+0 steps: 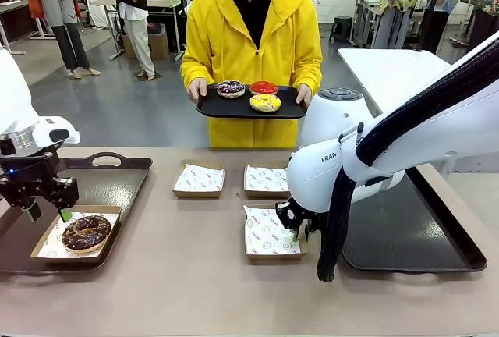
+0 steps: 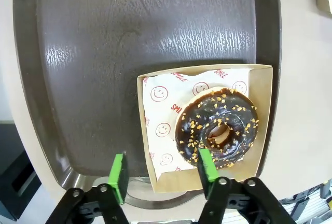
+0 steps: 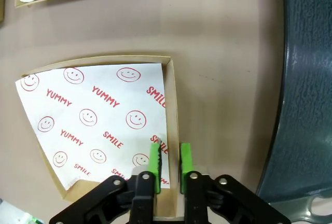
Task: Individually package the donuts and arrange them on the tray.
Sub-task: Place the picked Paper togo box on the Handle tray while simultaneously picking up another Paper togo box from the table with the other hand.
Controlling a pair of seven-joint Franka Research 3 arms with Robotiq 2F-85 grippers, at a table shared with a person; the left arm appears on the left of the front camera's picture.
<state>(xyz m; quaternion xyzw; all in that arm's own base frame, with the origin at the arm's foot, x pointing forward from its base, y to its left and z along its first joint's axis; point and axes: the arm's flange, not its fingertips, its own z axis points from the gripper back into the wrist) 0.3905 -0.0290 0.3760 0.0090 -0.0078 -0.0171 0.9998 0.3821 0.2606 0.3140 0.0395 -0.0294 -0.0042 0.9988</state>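
The chocolate donut (image 2: pixel 233 117) looks glossy, its printed paper (image 2: pixel 161 112) and cardboard box (image 2: pixel 263 130) matt, the dark tray (image 2: pixel 129 42) grainy.

A person (image 1: pixel 251 40) in a yellow hooded jacket stands beyond the tan table (image 1: pixel 195 290), a white table (image 1: pixel 398 72) behind.

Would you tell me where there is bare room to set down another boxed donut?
The right tray's visible part is bare. So is the left tray beyond the boxed chocolate donut, and the table strip nearest the robot. The middle is crowded: three lined boxes, with the right claw at the nearest.
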